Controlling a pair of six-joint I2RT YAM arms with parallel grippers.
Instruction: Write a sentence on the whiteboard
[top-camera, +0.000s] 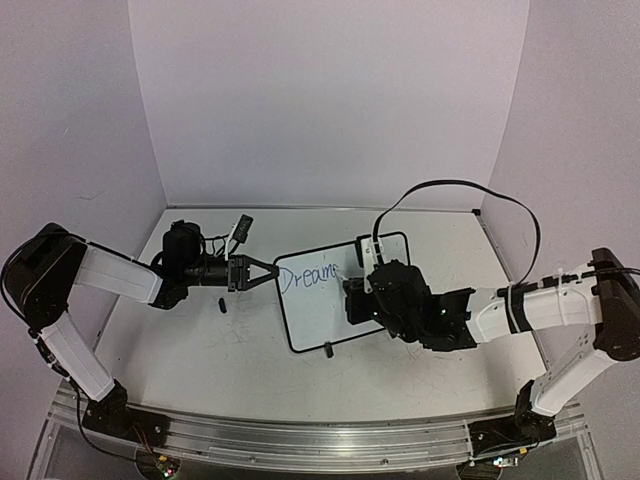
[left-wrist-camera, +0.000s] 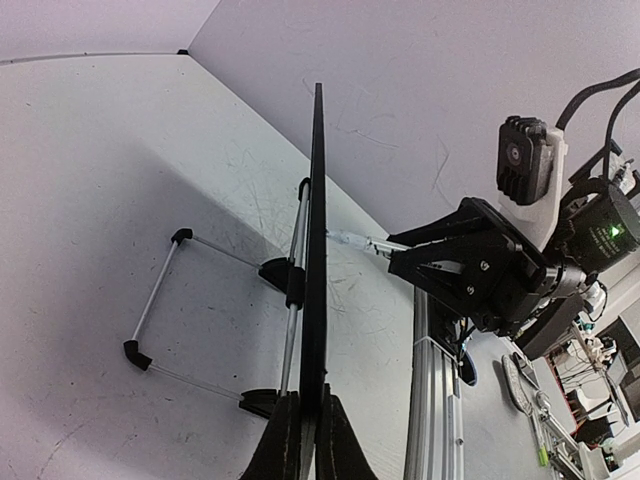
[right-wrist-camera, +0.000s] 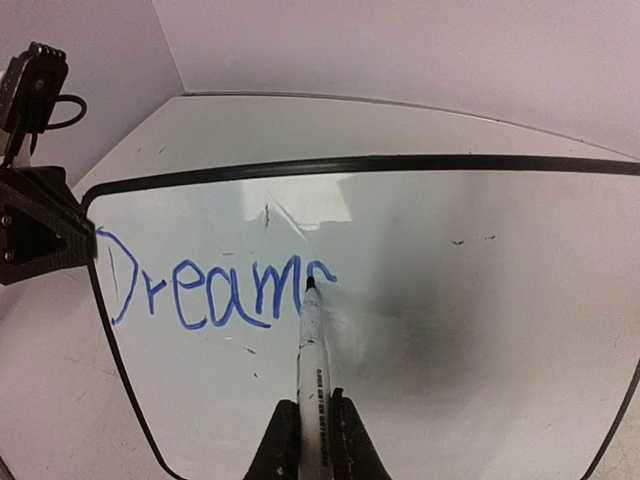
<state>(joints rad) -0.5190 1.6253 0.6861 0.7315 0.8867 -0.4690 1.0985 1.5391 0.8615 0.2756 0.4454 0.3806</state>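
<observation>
While my left pincer (left-wrist-camera: 303, 442) is clamping the whiteboard's (right-wrist-camera: 470, 300) edge mid-table (top-camera: 200, 350) and my right pincer (right-wrist-camera: 310, 432) is squeezing the marker (right-wrist-camera: 309, 345), I'm aiming for light, steady strokes finishing the word "Dreams".

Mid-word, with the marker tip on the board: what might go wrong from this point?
1. The left gripper pinches only one edge of the whiteboard, which is propped on a thin wire stand. Marker pressure may swing or slide it.
2. The marker sticks far out of the right gripper, so it may tilt and skew strokes.
3. The sentence fills nearly half the width, so room may run short.
</observation>
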